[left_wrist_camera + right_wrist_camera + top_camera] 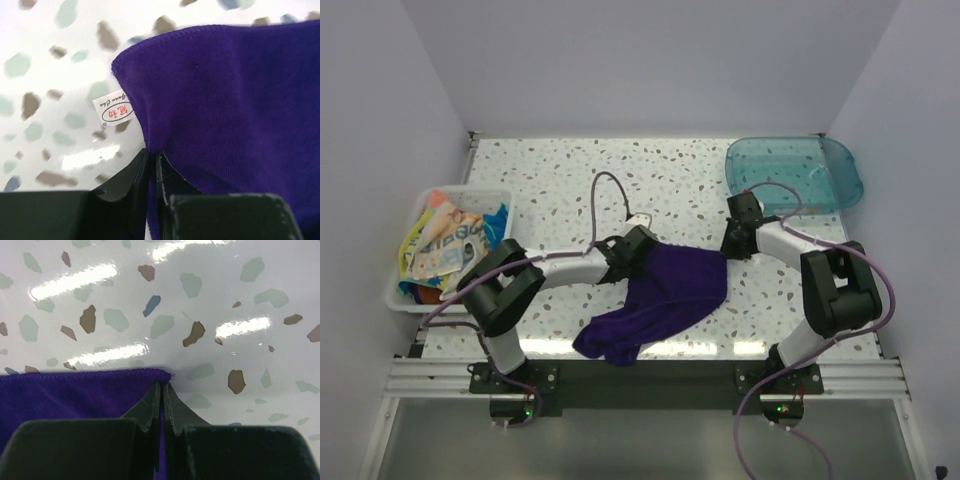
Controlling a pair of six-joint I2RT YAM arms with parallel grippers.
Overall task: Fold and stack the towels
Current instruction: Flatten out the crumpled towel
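Observation:
A deep purple towel (665, 295) lies spread from the table's middle to its front edge, its near end crumpled. My left gripper (638, 246) is shut on the towel's far left corner; in the left wrist view the cloth (240, 95) with a small white label (113, 108) sits pinched between the jaws (152, 159). My right gripper (732, 247) is shut on the far right corner; the right wrist view shows the hemmed edge (75, 390) clamped at the fingertips (162, 387). Several coloured towels (445, 245) lie in a bin at left.
A white bin (410, 295) stands at the left edge. A clear blue-green tray (795, 172) sits at the back right. The speckled tabletop (560, 190) stretches behind the towel. White walls close the sides and back.

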